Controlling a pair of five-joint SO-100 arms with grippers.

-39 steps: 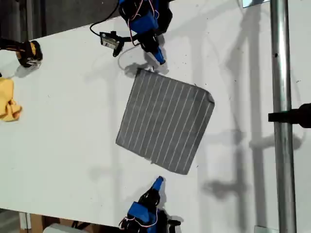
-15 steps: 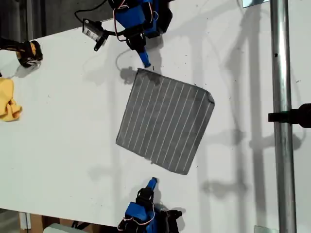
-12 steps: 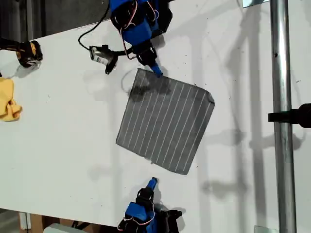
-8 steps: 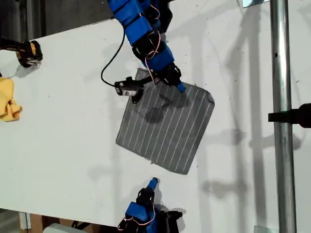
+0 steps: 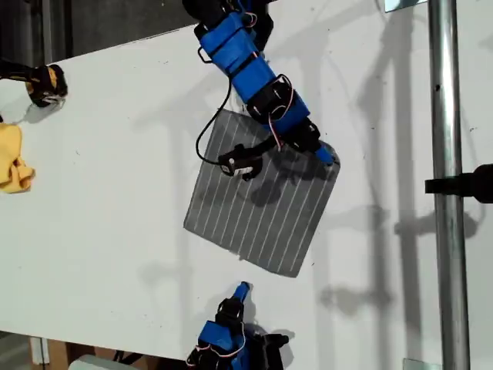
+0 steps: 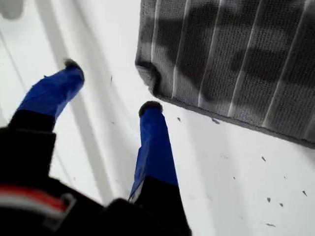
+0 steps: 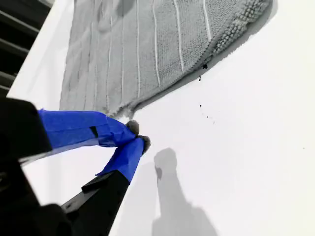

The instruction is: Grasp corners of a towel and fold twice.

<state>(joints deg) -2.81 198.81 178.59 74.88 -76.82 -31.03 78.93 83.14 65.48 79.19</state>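
Note:
The grey white-striped towel (image 5: 254, 208) lies flat on the white table, turned like a diamond. My first gripper (image 5: 326, 157) reaches from the exterior view's top across the towel, to its corner (image 5: 333, 159) on the exterior view's right. The first wrist view shows that gripper (image 6: 112, 84) open, its fingers just off the slightly curled corner (image 6: 147, 73) of the towel (image 6: 236, 59) and holding nothing. My second gripper (image 5: 243, 290) stays near the table's bottom edge in the exterior view. It is shut and empty (image 7: 139, 135), just short of the towel's near edge (image 7: 133, 49).
A yellow cloth (image 5: 14, 163) and a black-and-yellow object (image 5: 42, 82) sit at the exterior view's left. A metal pole (image 5: 443, 116) with a black clamp (image 5: 462, 185) runs down the exterior view's right. A small camera on a cable (image 5: 237, 163) hangs over the towel.
My first arm swung from the towel's top-left corner across the cloth to the corner on the exterior view's right. My second gripper drew back a little early on, then stayed still.

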